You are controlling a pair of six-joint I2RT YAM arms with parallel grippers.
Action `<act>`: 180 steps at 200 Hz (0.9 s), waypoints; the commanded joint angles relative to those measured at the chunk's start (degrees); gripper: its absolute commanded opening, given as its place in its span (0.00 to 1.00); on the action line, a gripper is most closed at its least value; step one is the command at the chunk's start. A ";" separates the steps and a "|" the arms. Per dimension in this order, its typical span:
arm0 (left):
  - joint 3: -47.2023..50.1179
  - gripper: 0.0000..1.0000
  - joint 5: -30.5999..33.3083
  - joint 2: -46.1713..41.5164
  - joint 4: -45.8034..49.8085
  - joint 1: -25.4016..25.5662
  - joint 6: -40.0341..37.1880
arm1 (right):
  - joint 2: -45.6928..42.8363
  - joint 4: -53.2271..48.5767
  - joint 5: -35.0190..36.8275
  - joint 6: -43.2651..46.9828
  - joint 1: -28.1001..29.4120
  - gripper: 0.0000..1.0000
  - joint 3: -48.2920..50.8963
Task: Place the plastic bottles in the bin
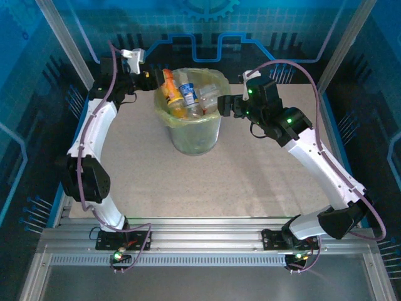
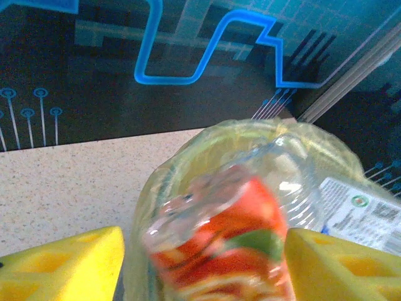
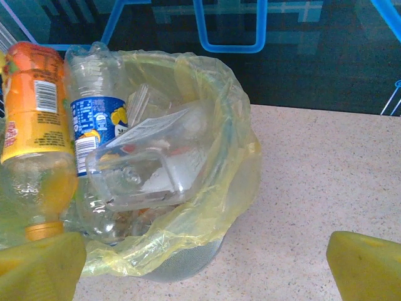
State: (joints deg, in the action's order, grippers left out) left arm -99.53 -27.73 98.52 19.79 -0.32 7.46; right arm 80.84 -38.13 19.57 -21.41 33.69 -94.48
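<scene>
The bin (image 1: 191,141), lined with a yellow-green bag, stands mid-table and is heaped with plastic bottles. An orange-labelled bottle (image 1: 169,93) sticks up cap-down at its left rim, beside a blue-labelled one (image 1: 188,94). My left gripper (image 1: 152,80) is open at that rim. In the left wrist view (image 2: 203,263) the blurred orange-red bottle (image 2: 232,238) lies between the yellow fingers (image 2: 69,266), with a gap on the left side. My right gripper (image 1: 224,105) hangs open by the right rim (image 3: 203,269), holding nothing. The right wrist view shows the orange bottle (image 3: 34,119), the blue-labelled bottle (image 3: 94,128) and the bin's wall (image 3: 188,266).
A crumpled clear plastic container (image 3: 156,169) lies on top of the heap. The speckled tabletop (image 1: 263,169) spreads around the bin. Blue panels (image 1: 207,25) wall the back and sides. A metal rail (image 1: 200,241) runs along the near edge by the arm bases.
</scene>
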 commanded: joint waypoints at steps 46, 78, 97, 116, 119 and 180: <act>3.47 0.90 4.61 -9.67 -1.92 -1.70 2.97 | -4.72 -1.14 4.55 0.99 -0.62 1.00 2.22; 8.51 0.96 9.52 -15.51 -2.24 -2.22 4.24 | -8.15 -0.46 8.44 1.62 -0.73 1.00 6.77; 14.83 0.99 14.63 -21.49 -3.53 -2.48 4.70 | -10.86 -0.41 11.74 1.91 -0.87 1.00 10.68; 23.26 0.99 21.29 -28.54 -6.37 -2.67 5.75 | -14.07 0.27 15.49 1.94 -1.17 1.00 15.94; 24.73 0.99 22.31 -29.55 -7.04 -2.68 5.92 | -14.68 0.52 15.98 2.10 -1.33 1.00 16.91; 55.14 0.99 37.46 -50.05 -21.91 -2.85 7.11 | -27.56 16.42 20.04 11.20 -4.06 1.00 41.04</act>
State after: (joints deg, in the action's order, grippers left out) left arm -53.45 1.50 53.78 6.39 -2.76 13.65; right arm 56.90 -30.15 36.36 -13.91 32.12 -59.13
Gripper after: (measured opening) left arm 0.989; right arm 0.997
